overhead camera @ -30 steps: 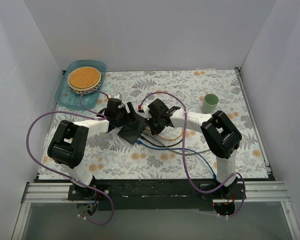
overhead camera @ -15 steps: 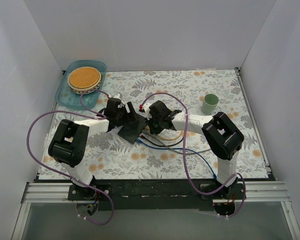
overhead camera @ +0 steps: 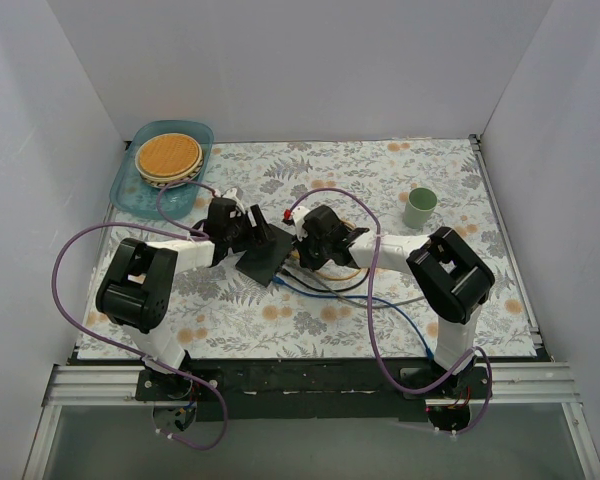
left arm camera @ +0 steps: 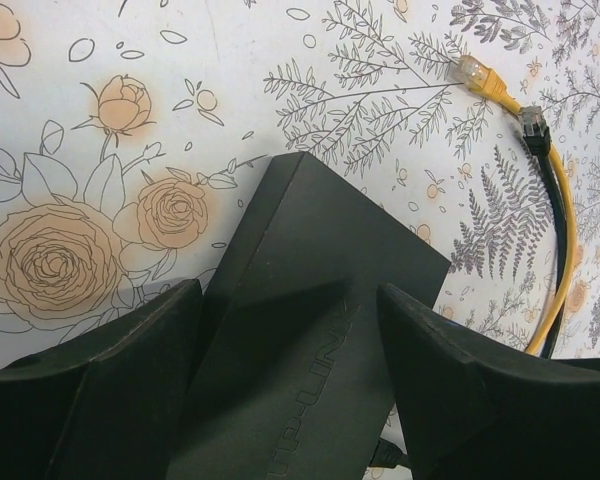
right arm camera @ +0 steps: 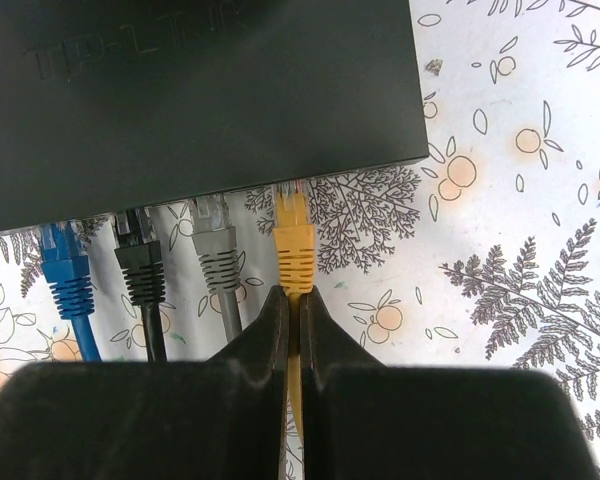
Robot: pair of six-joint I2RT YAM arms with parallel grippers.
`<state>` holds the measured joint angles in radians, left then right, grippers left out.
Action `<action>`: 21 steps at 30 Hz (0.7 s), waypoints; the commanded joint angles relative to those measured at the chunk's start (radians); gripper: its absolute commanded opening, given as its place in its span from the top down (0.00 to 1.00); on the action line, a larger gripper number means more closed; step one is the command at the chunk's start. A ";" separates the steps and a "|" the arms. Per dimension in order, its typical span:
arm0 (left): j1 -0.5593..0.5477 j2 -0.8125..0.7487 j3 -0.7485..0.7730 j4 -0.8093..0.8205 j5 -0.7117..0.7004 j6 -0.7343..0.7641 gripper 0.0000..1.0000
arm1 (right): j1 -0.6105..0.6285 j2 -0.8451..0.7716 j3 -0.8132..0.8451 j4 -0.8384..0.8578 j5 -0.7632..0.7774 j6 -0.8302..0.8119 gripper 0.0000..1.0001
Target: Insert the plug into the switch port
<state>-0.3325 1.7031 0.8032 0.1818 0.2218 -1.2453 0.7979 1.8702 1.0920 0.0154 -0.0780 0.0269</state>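
The switch [right arm camera: 200, 90] is a flat matte black box lying on the flowered cloth, its socket edge facing my right wrist camera. My right gripper [right arm camera: 293, 298] is shut on the yellow cable just behind the yellow plug [right arm camera: 293, 235]. The plug's clear tip sits at the switch's socket edge, in line with the rightmost port. Blue [right arm camera: 68, 275], black [right arm camera: 140, 265] and grey [right arm camera: 217, 255] plugs sit in the ports to its left. My left gripper [left arm camera: 290, 300] is open and straddles the far end of the switch [left arm camera: 320, 300], one finger on each side. From above, both grippers meet at the switch [overhead camera: 262, 258].
Loose yellow [left arm camera: 480, 75] and black [left arm camera: 533, 125] plug ends lie on the cloth beyond the switch. Cables [overhead camera: 325, 290] trail toward the near edge. A green cup [overhead camera: 419, 207] stands at the right, and a teal tray [overhead camera: 130, 185] with a round woven plate [overhead camera: 168, 155] is at the back left.
My right gripper has stayed in place at the switch with the yellow plug. The left gripper's jaws have narrowed a little around the switch.
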 commanded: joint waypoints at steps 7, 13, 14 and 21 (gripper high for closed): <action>-0.054 -0.034 -0.044 0.054 0.277 -0.042 0.36 | 0.014 0.027 0.052 0.147 -0.063 0.019 0.99; -0.076 -0.017 -0.038 0.053 0.324 -0.042 0.41 | 0.014 0.056 0.114 0.144 -0.074 0.019 0.99; -0.080 -0.017 -0.038 0.053 0.332 -0.042 0.42 | 0.015 0.066 0.121 0.144 -0.075 0.018 0.99; -0.126 -0.046 -0.032 0.036 0.384 -0.036 0.45 | 0.014 0.098 0.172 0.152 -0.086 0.021 0.99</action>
<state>-0.3244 1.7027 0.7731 0.2386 0.2546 -1.2118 0.7876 1.9095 1.1740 -0.0700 -0.0856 0.0277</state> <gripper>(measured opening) 0.612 0.043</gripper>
